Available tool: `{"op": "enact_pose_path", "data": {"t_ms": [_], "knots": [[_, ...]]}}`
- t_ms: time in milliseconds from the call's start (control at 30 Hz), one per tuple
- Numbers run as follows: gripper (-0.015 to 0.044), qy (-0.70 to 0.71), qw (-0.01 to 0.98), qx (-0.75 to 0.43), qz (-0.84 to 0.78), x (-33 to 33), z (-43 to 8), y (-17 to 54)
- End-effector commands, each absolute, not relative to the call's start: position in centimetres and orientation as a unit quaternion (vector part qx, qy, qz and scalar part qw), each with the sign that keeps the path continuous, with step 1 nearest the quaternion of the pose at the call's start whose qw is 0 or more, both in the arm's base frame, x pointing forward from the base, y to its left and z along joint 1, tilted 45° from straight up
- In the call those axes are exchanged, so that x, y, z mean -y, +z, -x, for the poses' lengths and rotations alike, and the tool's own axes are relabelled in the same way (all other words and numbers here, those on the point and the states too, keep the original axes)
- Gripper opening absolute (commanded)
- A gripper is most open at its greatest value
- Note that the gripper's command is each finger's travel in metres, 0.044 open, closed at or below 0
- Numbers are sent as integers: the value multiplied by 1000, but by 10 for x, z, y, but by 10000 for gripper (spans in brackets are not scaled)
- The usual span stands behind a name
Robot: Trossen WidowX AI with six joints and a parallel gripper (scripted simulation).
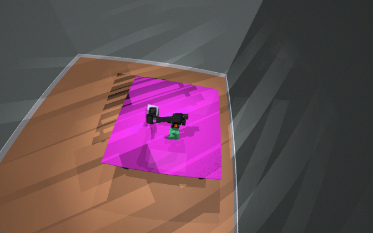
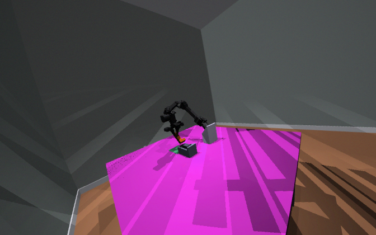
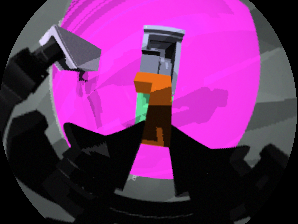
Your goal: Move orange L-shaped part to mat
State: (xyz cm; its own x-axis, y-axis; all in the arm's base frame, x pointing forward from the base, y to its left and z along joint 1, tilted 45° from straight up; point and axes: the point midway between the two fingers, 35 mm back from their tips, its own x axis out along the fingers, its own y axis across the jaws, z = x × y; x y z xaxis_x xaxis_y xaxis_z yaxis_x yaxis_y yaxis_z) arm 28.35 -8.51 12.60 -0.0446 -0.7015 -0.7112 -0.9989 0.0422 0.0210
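My gripper (image 1: 175, 126) (image 2: 178, 139) (image 3: 156, 125) is shut on the orange L-shaped part (image 1: 176, 125) (image 2: 182, 140) (image 3: 161, 93), which is up out of the pocket. In the wrist view its L-shaped end sticks out beyond the fingers. In the exterior view the part is tilted, just above the grey tray (image 2: 188, 152) (image 3: 164, 32). The wrist view shows part of the tray's pocket without the part in it. The arm hides the tray in the top view. The green mat (image 1: 174, 135) (image 2: 173, 150) (image 3: 140, 114) lies beside the tray, partly hidden in the wrist view by the part and a finger.
The arm's light grey base block (image 1: 149, 106) (image 2: 210, 135) (image 3: 80, 50) stands on the magenta table top (image 1: 194, 155) (image 2: 156, 193) (image 3: 210, 65), off to one side of the tray. Striped shadows cross the table and floor.
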Motion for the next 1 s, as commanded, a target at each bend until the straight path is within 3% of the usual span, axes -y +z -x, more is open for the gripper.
{"op": "enact_pose_path", "data": {"t_ms": [0,333,967], "knots": [[0,272,271,-668,637,99,-281,143],[0,271,271,-668,638,130,-276,173],[0,271,271,-668,638,146,-275,157]]}}
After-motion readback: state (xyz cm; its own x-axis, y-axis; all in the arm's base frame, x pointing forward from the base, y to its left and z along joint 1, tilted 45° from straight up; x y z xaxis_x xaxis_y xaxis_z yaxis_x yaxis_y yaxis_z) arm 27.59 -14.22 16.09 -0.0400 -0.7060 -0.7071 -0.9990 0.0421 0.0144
